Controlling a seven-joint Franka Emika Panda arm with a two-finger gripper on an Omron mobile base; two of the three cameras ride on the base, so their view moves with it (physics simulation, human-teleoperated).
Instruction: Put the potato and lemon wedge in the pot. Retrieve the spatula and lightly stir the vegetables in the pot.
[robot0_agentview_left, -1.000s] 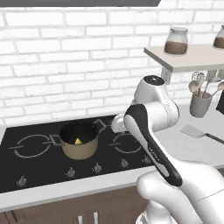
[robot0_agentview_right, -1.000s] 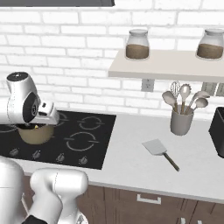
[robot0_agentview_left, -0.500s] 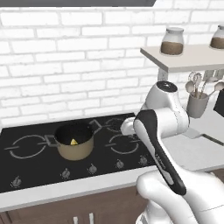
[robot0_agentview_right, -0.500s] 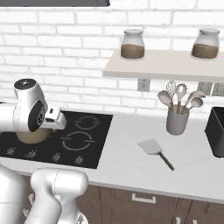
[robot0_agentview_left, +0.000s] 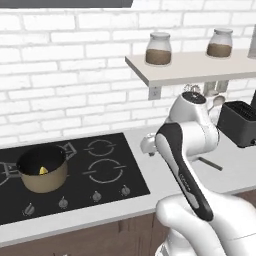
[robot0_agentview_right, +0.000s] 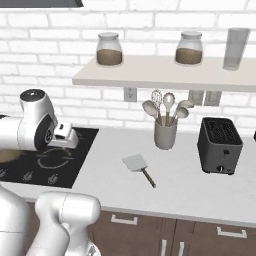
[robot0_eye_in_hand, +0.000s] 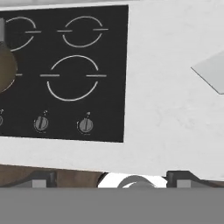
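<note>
The fingers stand wide apart with nothing between them, their two dark tips at the bottom of the hand view, hanging above the front edge of the white bench just past the right side of the black cooktop. Directly ahead of the fingers lie the cooktop's right burner rings and two small knobs. The pot sits well apart from the fingers, on the middle of the cooktop, upright, tan with a dark inside; the lemon wedge lies inside it as a small yellow piece against the near wall. I cannot tell whether the potato is in there. The spatula lies flat on the bench well to the other side of the fingers, blade toward the cooktop, dark handle pointing away, in front of the grey utensil cup and left of the black toaster.
</note>
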